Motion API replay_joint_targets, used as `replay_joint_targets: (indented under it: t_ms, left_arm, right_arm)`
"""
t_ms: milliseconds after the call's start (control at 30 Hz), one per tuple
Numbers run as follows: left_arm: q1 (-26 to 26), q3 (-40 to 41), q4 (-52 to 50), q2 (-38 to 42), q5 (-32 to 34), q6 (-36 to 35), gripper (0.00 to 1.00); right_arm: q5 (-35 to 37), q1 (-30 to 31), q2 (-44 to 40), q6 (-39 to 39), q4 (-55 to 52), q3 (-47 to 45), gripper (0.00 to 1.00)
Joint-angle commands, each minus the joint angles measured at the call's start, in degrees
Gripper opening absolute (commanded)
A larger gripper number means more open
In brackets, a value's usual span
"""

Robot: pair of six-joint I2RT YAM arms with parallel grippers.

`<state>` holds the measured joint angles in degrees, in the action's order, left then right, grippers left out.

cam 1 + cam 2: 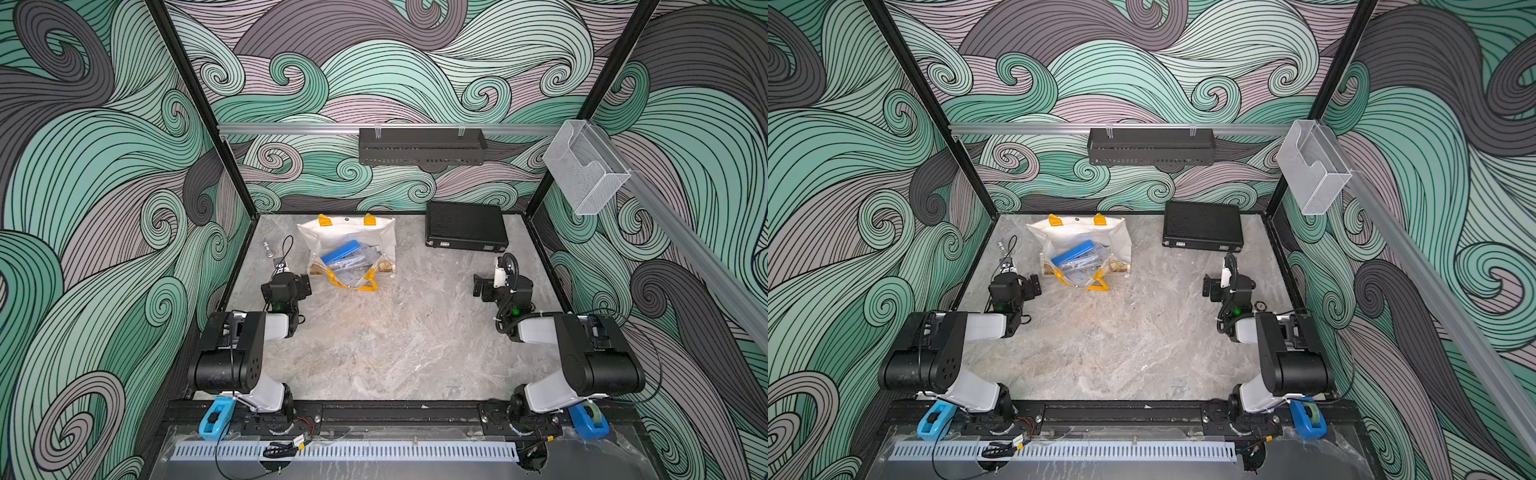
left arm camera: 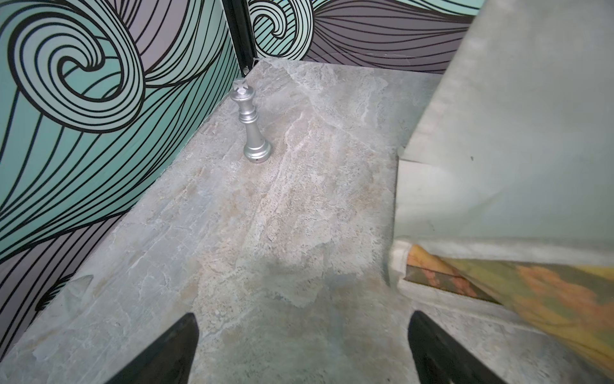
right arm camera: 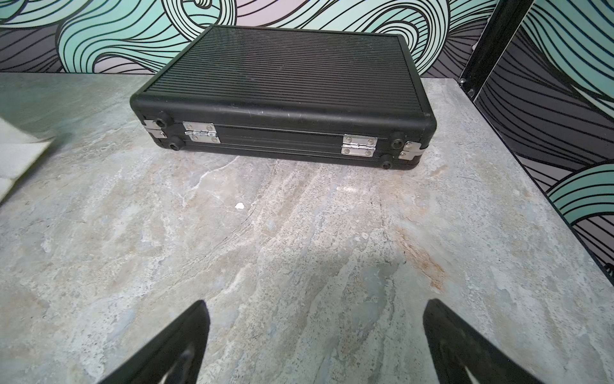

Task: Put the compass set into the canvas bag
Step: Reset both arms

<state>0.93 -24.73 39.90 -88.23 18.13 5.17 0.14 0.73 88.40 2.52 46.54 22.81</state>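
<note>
Plainly, you have both arms parked low at the flanks of the table [image 1: 374, 345], the left gripper [image 2: 302, 319] at about 9 o'clock from its middle and the right gripper [image 3: 317, 303] at about 3 o'clock. Each wrist view shows two black fingers spread wide with only bare stone-print surface between them, so neither holds anything.

The canvas bag [image 1: 347, 230] lies at roughly 11 o'clock, near the back wall, its mouth gaping toward 6 o'clock, which is why both top views look straight into it. The compass set [image 1: 340, 252], a blue case with a clear packet, shows inside that mouth, and one yellow-orange handle [image 1: 361, 287] loops onto the table at the bag's 6 o'clock edge. I judge the set to be in the bag, though the clear packet reaches toward the lip and I cannot tell whether it lies fully past it.

Your left fingers point past the bag's side toward a silver chess king [image 2: 250, 123] standing upright at 10 o'clock by the side wall. Your right fingers face the hinged side of the closed black case [image 3: 282, 66] at 1 o'clock. Neither belongs to the job. If you count the task done, open hands not touching the bag make sense: nothing tugs the floppy canvas or drags the set out.
</note>
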Motion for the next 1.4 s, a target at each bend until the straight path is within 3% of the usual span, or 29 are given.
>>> replay_joint_targets:
  t_ms: [0,33,67,100,133,167,233,267,300,333,367,400,467,533,667,1300,1367]
  left_arm:
    - [-0.11,-1.57,-0.48,1.05,-7.4,-2.22,0.99]
    - [0.17,-1.6,-0.68,1.13,-17.35,-6.94,0.99]
    - [1.68,-0.57,0.17,1.85,-22.66,-6.89,0.99]
    - [4.22,-0.57,1.12,1.23,-31.92,-8.17,0.99]
    - [5.04,-0.86,1.03,0.95,-32.49,-7.55,0.99]
    - [5.38,-1.31,-0.43,1.28,-31.26,-6.59,0.99]
    - [5.32,-2.0,-0.92,0.74,-17.84,-0.81,0.99]
    - [4.66,-0.98,-0.12,1.42,-15.31,-0.77,0.98]
    - [2.77,-0.58,0.93,1.27,-7.05,0.46,0.99]
    - [1.93,-1.04,-0.13,1.13,-5.7,0.32,0.99]
    - [2.47,-2.48,-2.47,0.91,-17.06,-3.84,0.99]
    - [3.19,-2.01,-1.19,1.27,-24.44,-6.17,0.99]
    - [5.06,0.29,3.05,1.06,-30.05,-6.48,0.99]
    - [5.09,-3.1,-3.05,0.46,-23.89,-3.65,0.99]
    - [4.62,-2.84,-2.69,0.66,-20.39,-2.99,0.99]
    - [4.5,-2.86,-2.54,0.69,-20.15,-2.97,0.99]
    - [4.51,-2.78,-2.47,0.72,-20.15,-2.97,0.99]
  right_arm:
    - [-1.0,-0.23,-0.52,-0.35,1.23,0.57,1.0]
    - [-5.6,-0.67,-0.51,0.77,2.16,0.09,1.0]
    - [-11.79,-1.79,-0.55,1.77,3.9,-0.79,1.0]
    - [-14.64,-2.48,-0.63,2.17,5.05,-1.43,1.0]
    - [-14.8,-2.49,-0.84,2.3,4.23,-1.14,1.0]
    - [-14.18,-2.49,-0.74,2.04,4.07,-1.02,1.0]
    - [-3.91,-2.19,-0.25,-1.75,2.32,0.29,1.0]
    - [-2.32,-1.82,-0.77,-1.62,1.78,0.17,1.0]
    - [-1.41,-1.09,-0.64,-1.13,2.13,0.01,1.0]
    - [-3.94,-0.83,-0.09,0.09,1.81,0.6,1.0]
    - [-7.69,-1.53,-0.4,0.36,3.0,-0.25,1.0]
    - [-15.4,-3.01,-0.66,1.82,3.69,-0.75,1.0]
    - [-14.66,-3.1,-0.54,1.34,3.7,-0.66,1.0]
    - [-10.25,-3.02,-0.19,-0.19,3.16,-0.13,1.0]
    - [-6.91,-1.95,-0.36,-0.24,1.83,0.4,1.0]
    - [-6.41,-1.75,-0.33,-0.15,1.4,0.64,1.0]
    - [-2.97,-1.2,-0.47,-0.7,1.01,0.72,1.0]
